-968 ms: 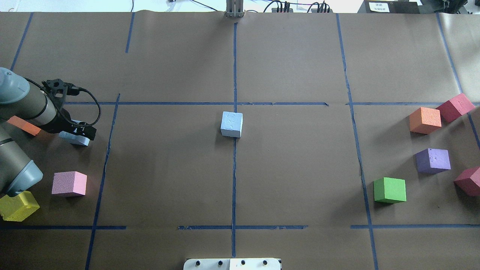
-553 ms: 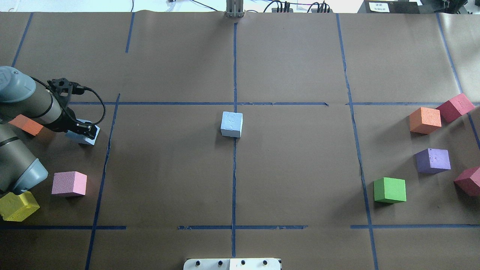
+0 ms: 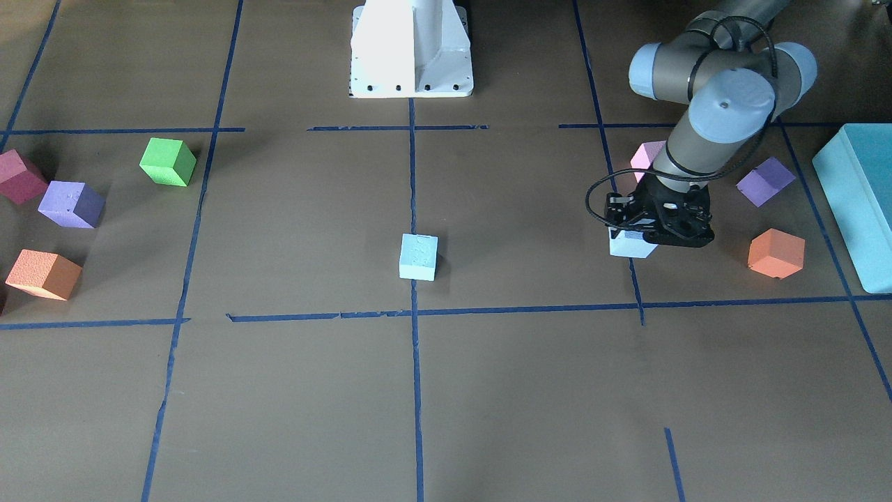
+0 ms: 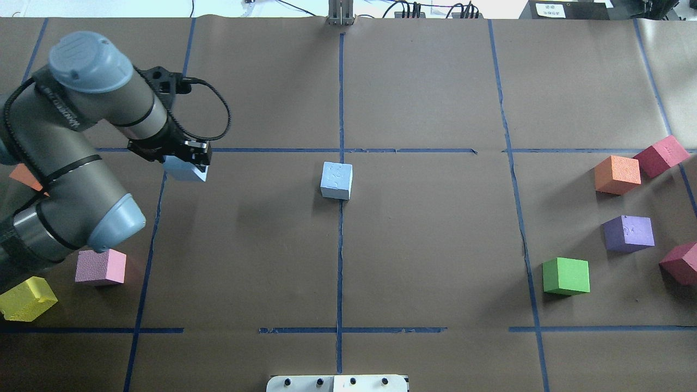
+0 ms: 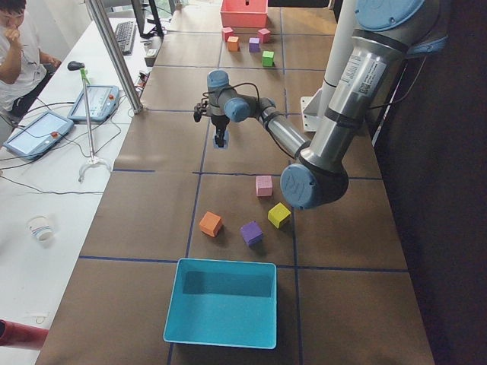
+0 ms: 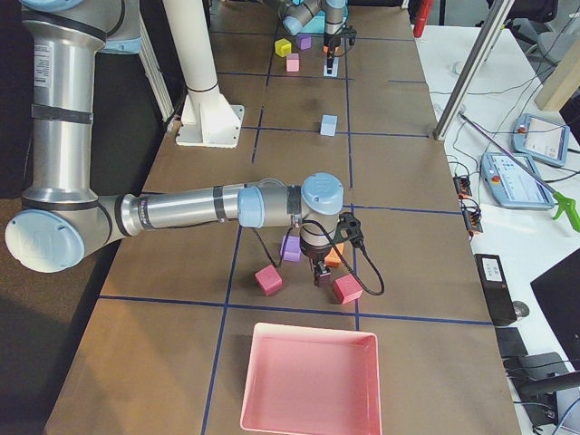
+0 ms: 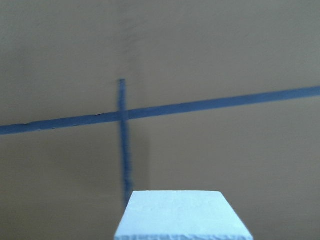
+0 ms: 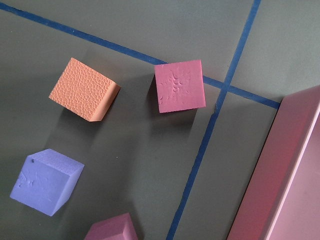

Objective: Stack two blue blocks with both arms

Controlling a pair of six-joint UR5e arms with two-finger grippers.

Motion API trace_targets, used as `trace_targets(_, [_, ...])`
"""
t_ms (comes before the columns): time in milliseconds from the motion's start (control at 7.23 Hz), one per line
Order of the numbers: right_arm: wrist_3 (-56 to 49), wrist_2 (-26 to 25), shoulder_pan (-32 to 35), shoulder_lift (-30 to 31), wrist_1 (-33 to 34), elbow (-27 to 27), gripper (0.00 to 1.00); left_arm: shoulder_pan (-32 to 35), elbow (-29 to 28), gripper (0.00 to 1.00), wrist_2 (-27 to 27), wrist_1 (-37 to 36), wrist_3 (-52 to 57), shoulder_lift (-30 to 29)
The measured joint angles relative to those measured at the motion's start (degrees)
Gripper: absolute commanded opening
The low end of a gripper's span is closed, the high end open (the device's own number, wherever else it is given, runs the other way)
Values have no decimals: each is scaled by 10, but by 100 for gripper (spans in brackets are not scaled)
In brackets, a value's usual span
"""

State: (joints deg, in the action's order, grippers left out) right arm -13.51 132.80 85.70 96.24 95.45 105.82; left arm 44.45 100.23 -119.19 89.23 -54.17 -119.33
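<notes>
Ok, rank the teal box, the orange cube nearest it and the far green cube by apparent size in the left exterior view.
1. teal box, clearly largest.
2. orange cube.
3. green cube: looks smallest, but it lies far from the camera, so distance may explain that.

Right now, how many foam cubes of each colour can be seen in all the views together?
Blue cubes: 2
Orange cubes: 2
Purple cubes: 2
Red cubes: 2
Pink cube: 1
Yellow cube: 1
Green cube: 1
Total: 11
</notes>
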Motion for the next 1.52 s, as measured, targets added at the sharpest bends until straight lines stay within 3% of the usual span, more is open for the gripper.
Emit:
trace_targets(277, [1,1,0,0,0,0,100,-54,-52,11,31,-21,-80,-121])
trace_targets(553, [1,2,0,-1,0,0,100,-92,-149,13,83,-18,-83,-221])
trace_targets(830, [2,3,0,-2,0,0,100,-106,-202,16,95,-1,-65,-254])
trace_targets(968, [2,3,0,-2,0,0,100,-110,-213,29,96,4,-62,-258])
trace_targets(1245, [2,3,0,-3,0,0,100,-111,-223,100,95,7,-60,-260])
trace_targets(1521, [2,3,0,-3,0,-1,100,-111,-225,100,95,8,-64,-261])
